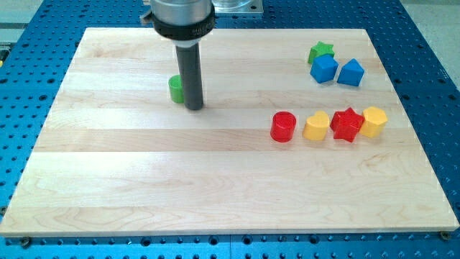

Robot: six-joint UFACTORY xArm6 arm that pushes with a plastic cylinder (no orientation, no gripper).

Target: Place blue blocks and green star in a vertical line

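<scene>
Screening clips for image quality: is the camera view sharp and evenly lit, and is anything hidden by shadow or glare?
Camera view: sharp throughout, light even, no glare on the pale wooden board; shadows are soft and short, as under the red cylinder block; my tip shows clearly, though the dark rod partly covers the small green block on its left side.

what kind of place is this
Likely a robotics lab bench: a wooden board sits on a blue perforated table, with small coloured blocks like the green star, and my tip for pushing them.
</scene>
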